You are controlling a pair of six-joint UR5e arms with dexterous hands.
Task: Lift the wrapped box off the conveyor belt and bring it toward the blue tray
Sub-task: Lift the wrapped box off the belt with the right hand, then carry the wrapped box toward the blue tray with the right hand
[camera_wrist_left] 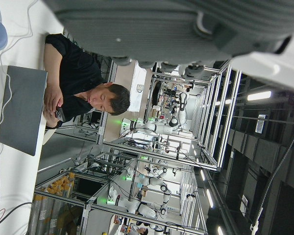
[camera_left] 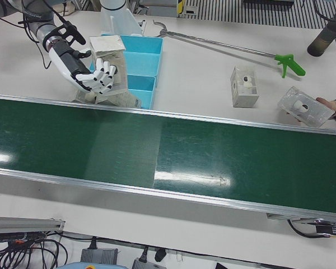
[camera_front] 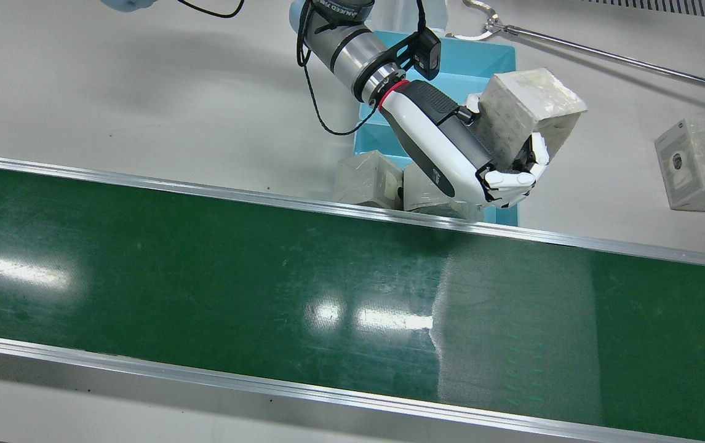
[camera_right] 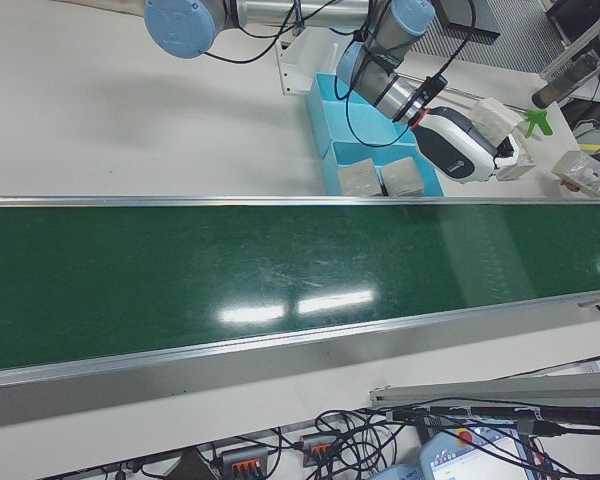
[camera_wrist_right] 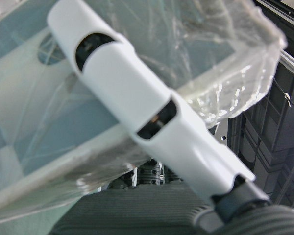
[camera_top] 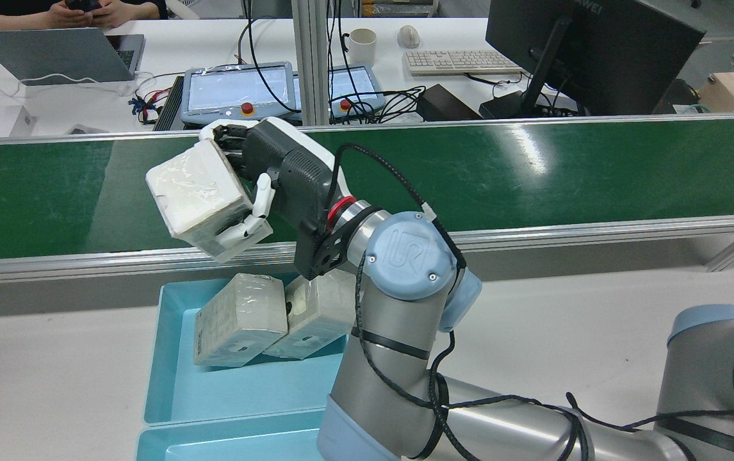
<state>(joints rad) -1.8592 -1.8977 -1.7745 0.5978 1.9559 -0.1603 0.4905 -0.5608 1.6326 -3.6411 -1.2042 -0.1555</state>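
The right arm reaches out over the blue tray [camera_top: 168, 358] with its wrist about level, and the right robot hand [camera_top: 258, 186] hangs raised above that tray, its fingers [camera_front: 512, 179] curled tight round the wrapped box [camera_top: 197, 192].

Green-handled reacher [camera_left: 227, 46], laptop [camera_top: 53, 54], monitor [camera_top: 591, 51]

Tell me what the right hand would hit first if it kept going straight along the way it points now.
Likely the green conveyor belt: the right hand, shut on the wrapped box, points out toward the belt. The loose box seems off to the side, though depth is unclear.
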